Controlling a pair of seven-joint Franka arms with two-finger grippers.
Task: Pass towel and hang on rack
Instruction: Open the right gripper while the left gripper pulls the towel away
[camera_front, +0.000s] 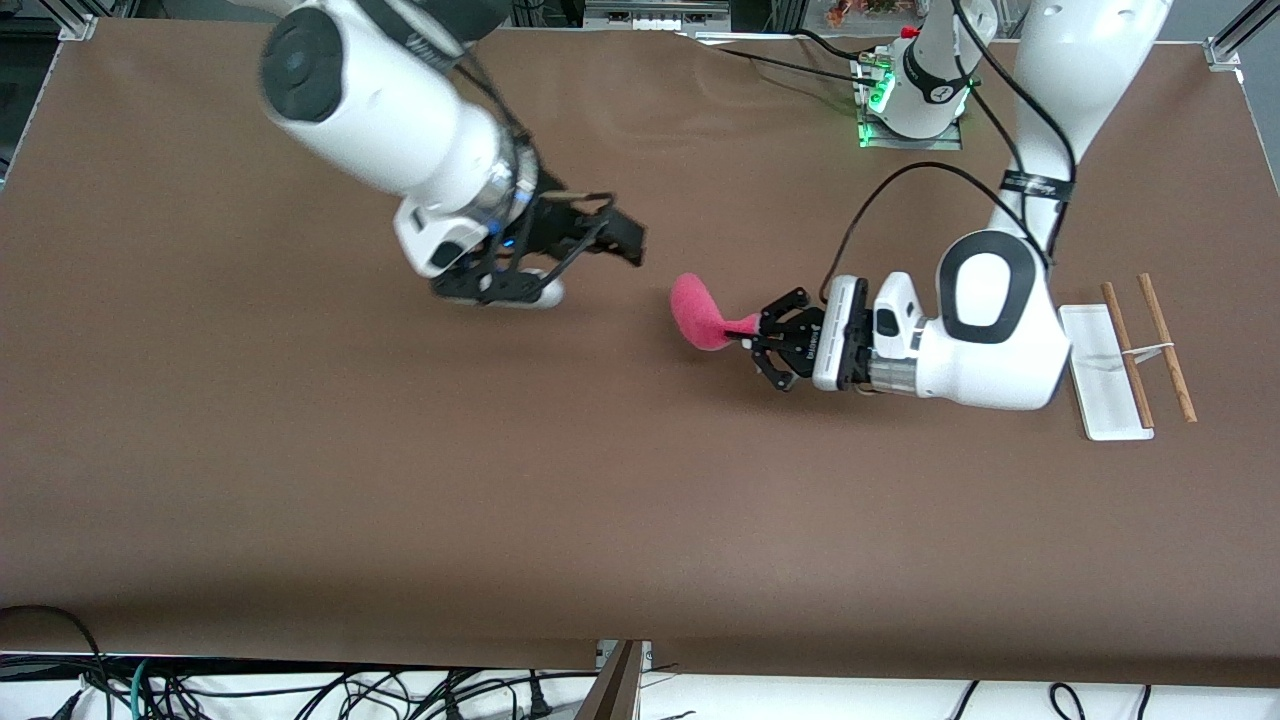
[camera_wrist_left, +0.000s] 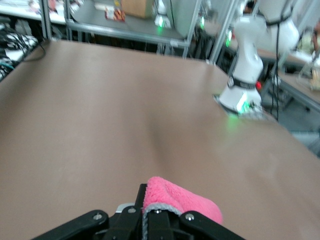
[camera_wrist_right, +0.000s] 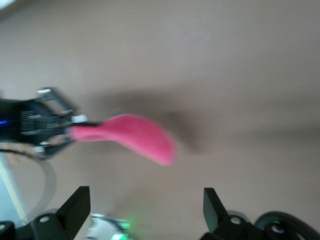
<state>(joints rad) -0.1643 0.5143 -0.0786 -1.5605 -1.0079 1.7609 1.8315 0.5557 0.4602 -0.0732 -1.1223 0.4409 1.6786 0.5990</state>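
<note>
The towel (camera_front: 698, 312) shows its bright pink face and hangs folded from my left gripper (camera_front: 748, 333), which is shut on one edge and holds it high above the middle of the table. In the left wrist view the towel (camera_wrist_left: 180, 200) bulges out of the shut left gripper (camera_wrist_left: 155, 212), with its pale stitched edge between the jaws. My right gripper (camera_front: 590, 262) is open and empty over the table beside the towel, apart from it. The right wrist view shows the towel (camera_wrist_right: 135, 135) ahead of my open right gripper (camera_wrist_right: 145, 210). The rack (camera_front: 1105, 375) lies at the left arm's end.
The rack's two brown rods (camera_front: 1150, 345) lie along and beside its white base. A robot base with green lights (camera_front: 910, 100) stands at the table's back edge. The brown table (camera_front: 400, 480) stretches wide toward the front camera.
</note>
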